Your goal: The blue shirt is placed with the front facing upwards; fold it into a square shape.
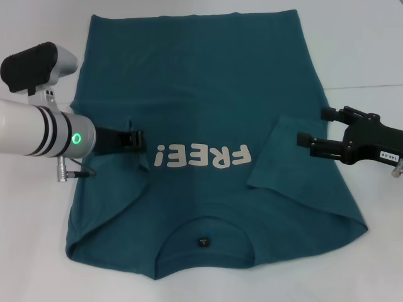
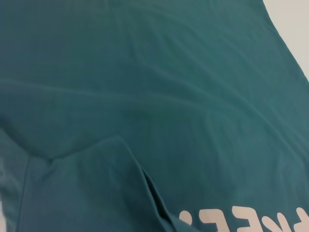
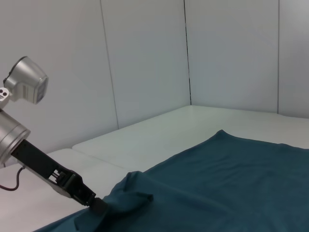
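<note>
2 tools work over the blue shirt (image 1: 208, 94): our left tool (image 1: 140, 139) pinches the folded-in left sleeve (image 1: 119, 182) beside the "FREE!" lettering (image 1: 203, 157); our right tool (image 1: 310, 129) hangs with fingers spread, empty, above the folded-in right sleeve (image 1: 283, 157). We see the shirt lying front-up on the white desk (image 1: 365, 50).

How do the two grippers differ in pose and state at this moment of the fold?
The left gripper is down on the blue shirt, pinching a bunched sleeve; the right gripper is open and holds nothing. The left sits over the cloth beside the lettering; the right hangs at the folded-in right sleeve's edge. Both point inward.
</note>
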You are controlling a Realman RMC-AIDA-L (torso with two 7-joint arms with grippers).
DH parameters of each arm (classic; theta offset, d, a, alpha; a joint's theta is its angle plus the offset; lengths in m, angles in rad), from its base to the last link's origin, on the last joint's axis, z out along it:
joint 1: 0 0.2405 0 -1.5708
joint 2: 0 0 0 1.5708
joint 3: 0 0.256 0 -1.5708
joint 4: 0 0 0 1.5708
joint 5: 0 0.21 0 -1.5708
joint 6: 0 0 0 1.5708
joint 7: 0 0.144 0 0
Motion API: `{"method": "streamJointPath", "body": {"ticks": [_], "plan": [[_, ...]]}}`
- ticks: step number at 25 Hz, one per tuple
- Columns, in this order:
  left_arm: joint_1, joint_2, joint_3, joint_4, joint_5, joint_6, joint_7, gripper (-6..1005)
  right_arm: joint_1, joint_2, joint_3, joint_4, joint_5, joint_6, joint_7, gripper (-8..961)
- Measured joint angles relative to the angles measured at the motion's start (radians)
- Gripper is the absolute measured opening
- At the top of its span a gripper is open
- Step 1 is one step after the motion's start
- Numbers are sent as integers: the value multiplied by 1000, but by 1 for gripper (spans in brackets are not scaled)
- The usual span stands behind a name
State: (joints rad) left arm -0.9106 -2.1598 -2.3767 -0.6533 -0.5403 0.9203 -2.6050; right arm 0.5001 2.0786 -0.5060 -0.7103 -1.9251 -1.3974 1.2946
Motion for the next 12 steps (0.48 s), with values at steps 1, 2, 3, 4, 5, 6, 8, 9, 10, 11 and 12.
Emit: {"method": "streamJointPath", "body": {"ticks": [1,2,3,4,5,6,8,9,10,11,12], "plan": [[2,0,0,1,0,-1,-1,65,0,0,0,0,0,0,0,943],[3,0,-1,3,-1,-4,-3,82,0,1,0,0,0,0,0,943],[4,0,-3,6,-1,-6,-4,98,0,1,0,0,0,0,0,943],[5,0,-5,10,-1,-10,-4,115,0,1,0,0,0,1,0,943],[8,1,-6,14,-1,-16,-4,132,0,1,-1,0,0,1,0,942],[10,2,-7,17,-1,-21,-4,149,1,2,-2,0,0,1,0,942],[14,3,-7,18,-1,-27,-4,182,3,3,-2,0,0,2,0,942],[15,4,-7,19,-1,-28,-4,199,4,3,-3,0,0,2,0,942],[16,4,-7,19,-1,-28,-4,237,6,3,-3,0,0,2,0,942],[16,4,-7,19,-1,-28,-4,275,7,3,-4,0,0,3,0,942],[16,5,-8,18,-1,-28,-3,313,8,3,-5,0,0,3,0,942]]}}
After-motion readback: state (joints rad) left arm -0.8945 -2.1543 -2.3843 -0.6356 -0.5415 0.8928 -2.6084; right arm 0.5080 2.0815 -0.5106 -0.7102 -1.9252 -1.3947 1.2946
